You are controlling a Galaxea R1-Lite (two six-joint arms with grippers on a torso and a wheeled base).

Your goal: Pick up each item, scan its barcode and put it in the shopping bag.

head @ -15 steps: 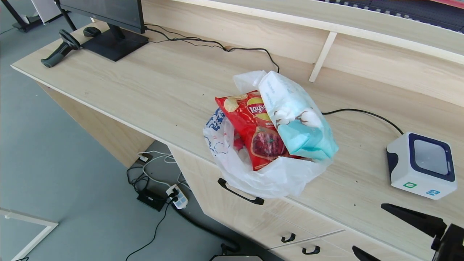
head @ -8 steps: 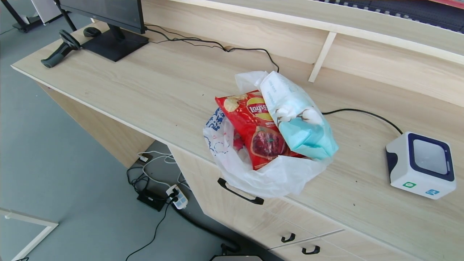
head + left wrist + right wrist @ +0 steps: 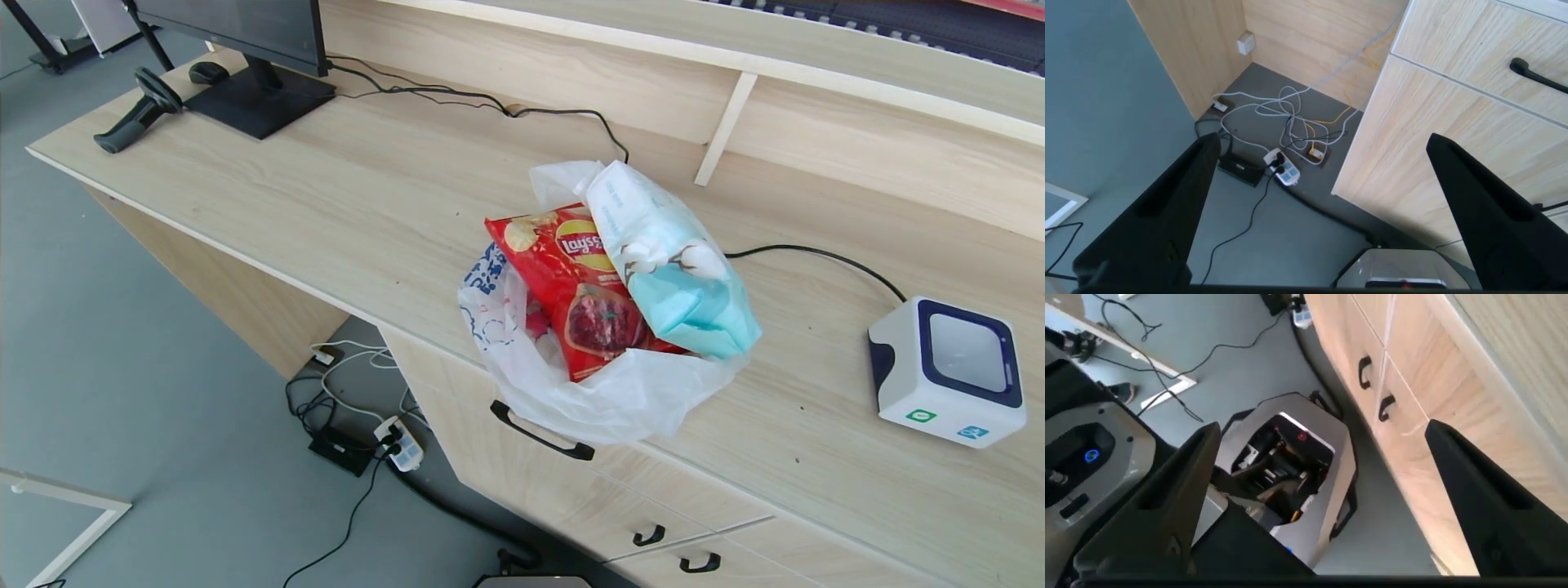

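A white plastic shopping bag (image 3: 571, 384) sits at the counter's front edge. A red chip bag (image 3: 575, 290) and a pale blue tissue pack (image 3: 665, 261) stick out of its mouth. A white barcode scanner (image 3: 947, 371) with a dark window stands to the right on the counter (image 3: 343, 196). My left gripper (image 3: 1323, 208) hangs open above counter height, over the floor beside the cabinet. My right gripper (image 3: 1319, 502) is open too, lowered in front of the drawers, with nothing between its fingers.
A monitor (image 3: 237, 33), a handheld scanner (image 3: 135, 110) and a mouse (image 3: 208, 72) sit at the counter's far left. Cables run across the counter back. A raised shelf borders the rear. Drawer handles (image 3: 539, 437) face the front; a power strip and wires (image 3: 1282, 167) lie on the floor.
My right gripper, seen at the lower right of the head view a second ago, has dropped out of that view. The bag and its contents have stayed put.
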